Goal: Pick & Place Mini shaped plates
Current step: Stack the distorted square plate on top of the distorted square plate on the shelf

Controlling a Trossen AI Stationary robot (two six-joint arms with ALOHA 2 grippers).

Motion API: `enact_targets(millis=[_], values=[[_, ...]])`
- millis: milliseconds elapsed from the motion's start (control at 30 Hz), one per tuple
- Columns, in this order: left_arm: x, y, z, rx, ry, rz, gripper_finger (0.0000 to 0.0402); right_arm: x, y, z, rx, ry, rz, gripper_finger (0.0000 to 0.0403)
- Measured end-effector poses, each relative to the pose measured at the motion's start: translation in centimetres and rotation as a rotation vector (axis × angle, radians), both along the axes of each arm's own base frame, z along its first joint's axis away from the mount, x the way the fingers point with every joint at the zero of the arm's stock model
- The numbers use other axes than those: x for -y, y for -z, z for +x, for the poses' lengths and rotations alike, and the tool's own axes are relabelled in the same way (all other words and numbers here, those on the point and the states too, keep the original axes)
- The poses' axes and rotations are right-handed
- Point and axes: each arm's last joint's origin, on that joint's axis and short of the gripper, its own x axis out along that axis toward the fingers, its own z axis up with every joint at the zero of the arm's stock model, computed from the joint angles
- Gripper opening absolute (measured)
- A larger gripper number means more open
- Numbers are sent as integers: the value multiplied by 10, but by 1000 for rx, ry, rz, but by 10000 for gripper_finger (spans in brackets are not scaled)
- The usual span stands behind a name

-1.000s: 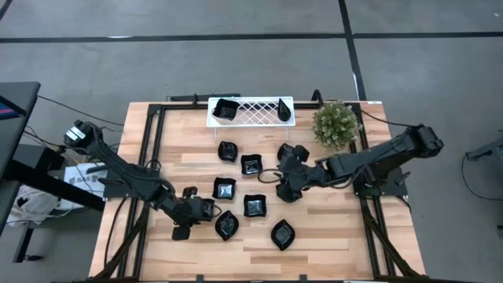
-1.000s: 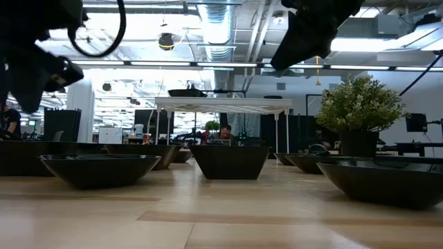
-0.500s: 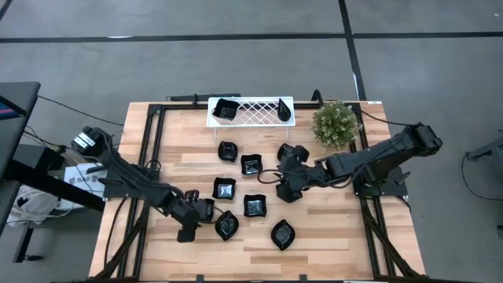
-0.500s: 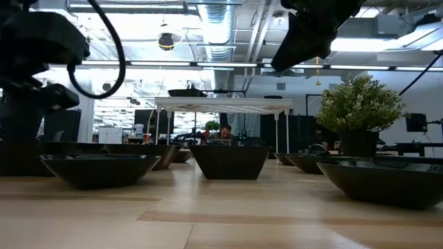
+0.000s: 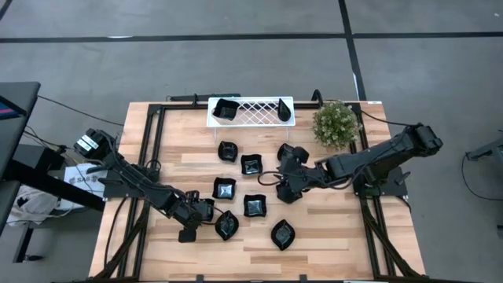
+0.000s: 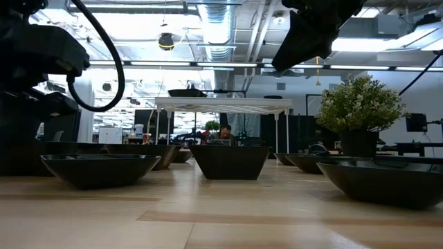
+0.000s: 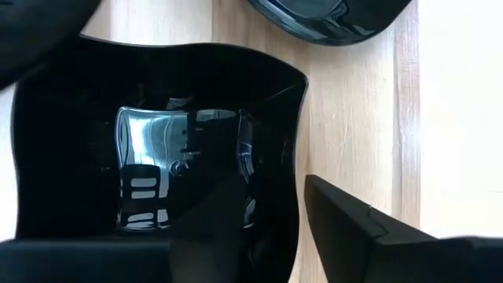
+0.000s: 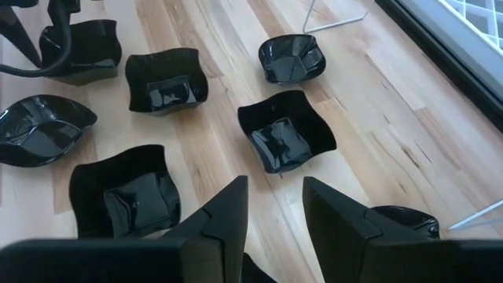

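Several glossy black mini shaped plates lie flat on the wooden table, among them a square one (image 5: 224,189) and a leaf one (image 5: 226,226). Two more (image 5: 225,109) (image 5: 284,110) sit on the white lattice tray (image 5: 251,118) at the far edge. My left gripper (image 7: 271,196) points down at a square plate (image 7: 157,102) near the table's left front. It is open, with one finger over the plate's hollow and one outside its rim (image 7: 297,157). I cannot tell whether either finger touches it. My right gripper (image 8: 271,212) hangs open and empty above the table's middle (image 5: 287,187).
A small potted plant (image 5: 336,123) stands at the far right beside the tray. A leaf-shaped plate (image 7: 330,12) lies close beside the square one. Black frame rails run along the table's left (image 5: 149,157) and right sides. Bare wood shows along the near edge (image 5: 330,251).
My left gripper has come down onto the square plate near the table's left front and tipped a little steeper. The plates have stayed where they were.
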Motion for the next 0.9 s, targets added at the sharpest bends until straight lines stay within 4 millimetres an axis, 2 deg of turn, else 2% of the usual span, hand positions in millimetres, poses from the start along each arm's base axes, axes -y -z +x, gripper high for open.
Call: enact_targets(millis=[233, 433, 567, 700, 900], values=[[0, 0, 0, -4, 2, -6, 79, -1, 0, 0, 0, -2, 1, 118], [1, -1, 0, -15, 10, -24, 17, -1, 0, 0, 7, 12, 16, 118], [1, -3, -1, -31, 20, -56, 9, -1, 0, 0, 9, 16, 22, 118], [0, -17, -4, -3, 28, -95, 7, -1, 0, 0, 14, 19, 27, 118], [-5, -54, -8, 156, 19, -157, 8, -1, -1, 1, 24, 20, 32, 118]])
